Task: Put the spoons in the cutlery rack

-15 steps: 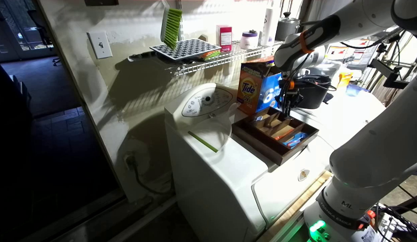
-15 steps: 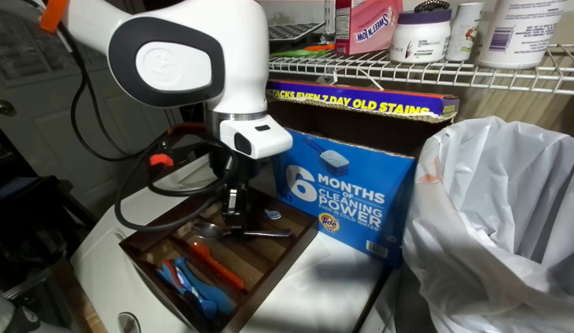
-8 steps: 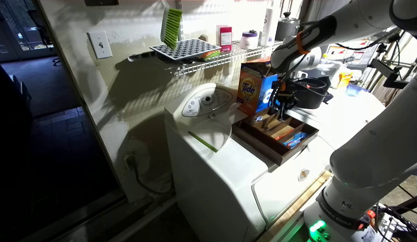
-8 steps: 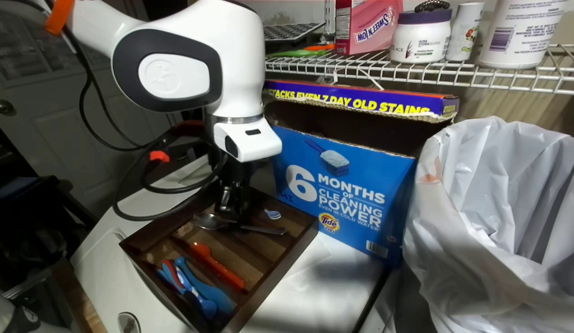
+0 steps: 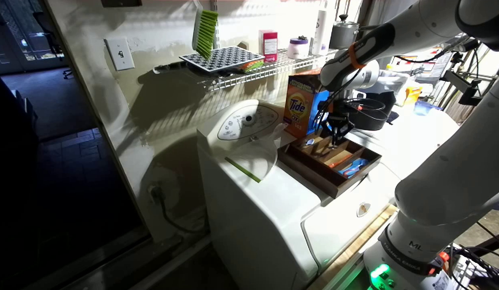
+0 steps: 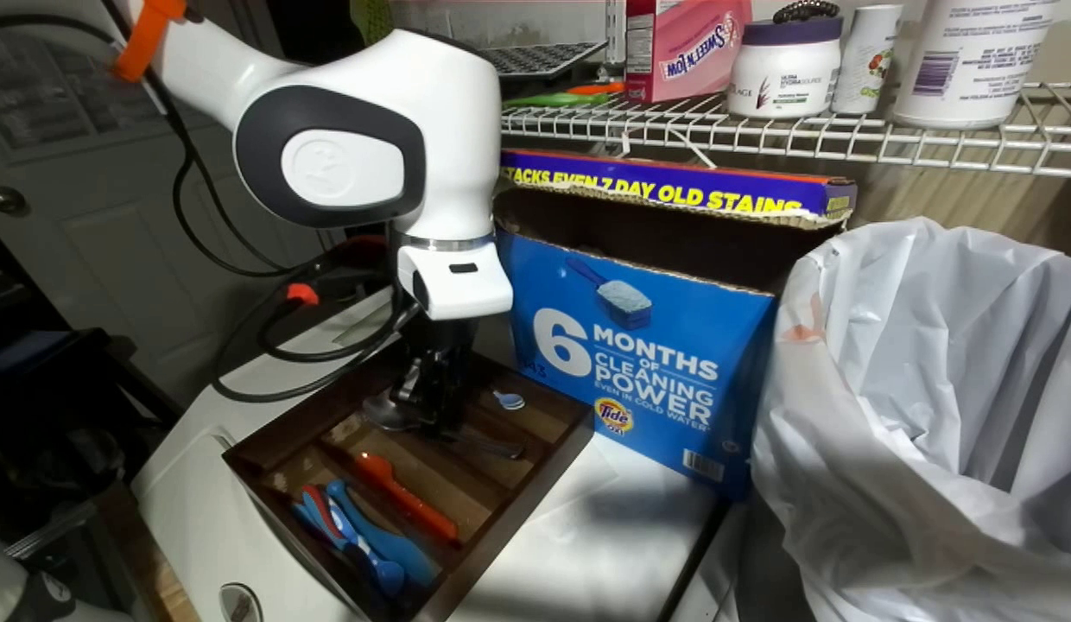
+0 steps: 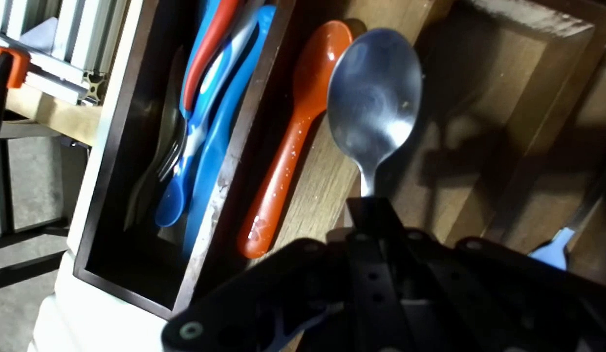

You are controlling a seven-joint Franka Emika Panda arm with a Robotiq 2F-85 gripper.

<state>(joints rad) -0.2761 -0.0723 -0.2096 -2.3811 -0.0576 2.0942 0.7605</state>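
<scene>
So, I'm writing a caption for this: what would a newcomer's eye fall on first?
Probably the shiny metal spoon, pinched in the gripper over the cutlery rack. Next, the bright orange spoon lying in one of the rack's compartments. The big Tide box beside the rack stands out in both exterior views.

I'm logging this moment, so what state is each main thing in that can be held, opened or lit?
Gripper: shut on metal spoon
Metal spoon: held; contact with rack unclear
Orange spoon: lying in rack, not held
Tide box: open
Jar: lid on
Pot: lid on
Base light: lit, green
</scene>
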